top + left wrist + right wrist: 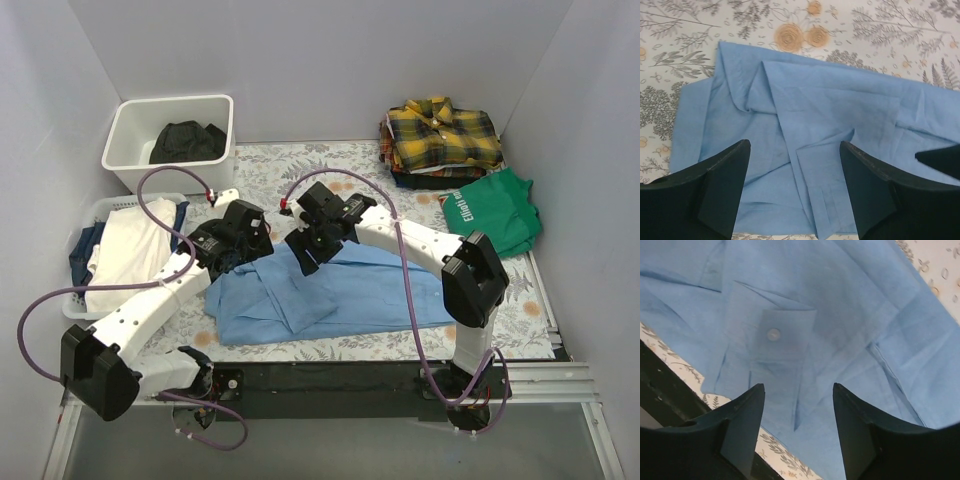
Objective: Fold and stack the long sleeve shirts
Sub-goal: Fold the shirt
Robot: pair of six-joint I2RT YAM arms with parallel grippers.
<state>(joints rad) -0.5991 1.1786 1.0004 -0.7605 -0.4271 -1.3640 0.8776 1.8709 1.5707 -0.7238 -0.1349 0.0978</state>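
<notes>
A light blue long sleeve shirt (340, 295) lies partly folded on the floral table, sleeves laid across its body. My left gripper (243, 252) hovers over the shirt's left part, open, nothing between its fingers (722, 185); below it lies the blue cloth (805, 115) with a folded sleeve and cuff. My right gripper (303, 257) hangs open above the shirt's middle; a buttoned cuff (774, 335) lies under it. A folded yellow-and-black plaid shirt (440, 135) tops a small pile at the back right.
A green T-shirt (495, 210) with white lettering lies beside the plaid pile. A white bin (130, 135) at the back left holds a black garment (185, 140). A white basket (100, 215) at the left holds white and dark clothes.
</notes>
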